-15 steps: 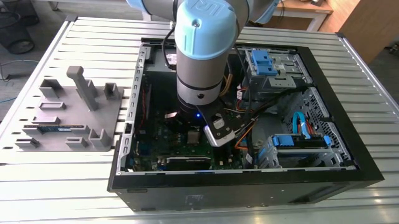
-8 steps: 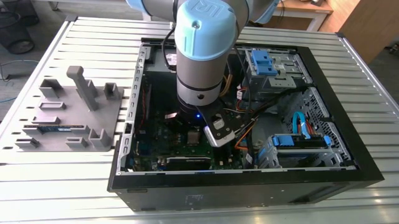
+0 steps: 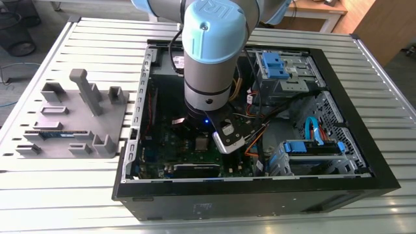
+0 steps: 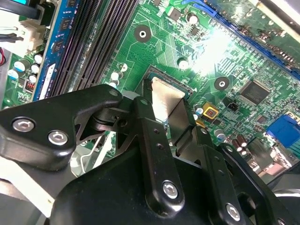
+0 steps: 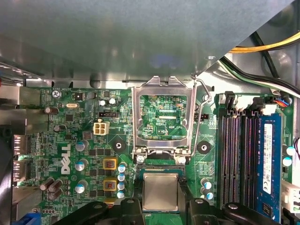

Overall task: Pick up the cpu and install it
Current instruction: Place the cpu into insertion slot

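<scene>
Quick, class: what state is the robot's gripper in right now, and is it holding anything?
Gripper: closed on the small flat square silver-topped cpu.

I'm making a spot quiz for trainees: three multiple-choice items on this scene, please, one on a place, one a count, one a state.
1. Where is the shiny silver-grey square cpu? A. on the grey tray outside the case; B. between the black gripper's fingers at the socket; C. on a blue drive bay.
2. How many long blue memory sticks sit in the black slots? A. one; B. none; C. three.
3. How stands the silver hinged metal frame? A. shut over the cpu; B. lying on the table; C. flipped open.
1 B: the fingers flank it in both wrist views. 2 A: one stick, other slots bare. 3 C: green board shows through it.
</scene>
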Controlling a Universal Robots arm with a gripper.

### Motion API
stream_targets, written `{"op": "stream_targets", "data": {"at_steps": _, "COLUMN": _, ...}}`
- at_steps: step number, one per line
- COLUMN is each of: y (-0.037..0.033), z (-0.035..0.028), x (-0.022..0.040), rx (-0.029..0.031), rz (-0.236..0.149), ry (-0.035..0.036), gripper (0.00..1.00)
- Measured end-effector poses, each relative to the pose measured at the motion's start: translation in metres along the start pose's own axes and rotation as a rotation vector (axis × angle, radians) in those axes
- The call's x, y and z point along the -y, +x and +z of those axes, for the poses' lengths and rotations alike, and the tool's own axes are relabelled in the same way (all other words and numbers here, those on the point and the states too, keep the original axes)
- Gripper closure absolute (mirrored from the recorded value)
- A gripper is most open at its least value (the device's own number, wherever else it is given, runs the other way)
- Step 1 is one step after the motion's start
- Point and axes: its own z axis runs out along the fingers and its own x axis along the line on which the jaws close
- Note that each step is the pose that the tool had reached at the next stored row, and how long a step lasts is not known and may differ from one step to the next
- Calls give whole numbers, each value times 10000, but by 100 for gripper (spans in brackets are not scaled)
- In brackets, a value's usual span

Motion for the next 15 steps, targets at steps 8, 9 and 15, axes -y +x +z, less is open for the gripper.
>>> {"op": "stream_targets", "data": {"at_steps": 8, "y": 0, "z": 2, "x": 0, "rx": 1, "rz": 0, "ry": -3, "gripper": 54}}
{"op": "stream_targets", "data": {"at_steps": 9, "y": 0, "z": 1, "x": 0, "rx": 1, "rz": 0, "ry": -2, "gripper": 54}}
{"op": "stream_targets", "data": {"at_steps": 15, "y": -1, "z": -31, "x": -1, "rx": 0, "rz": 0, "ry": -1, "gripper": 54}}
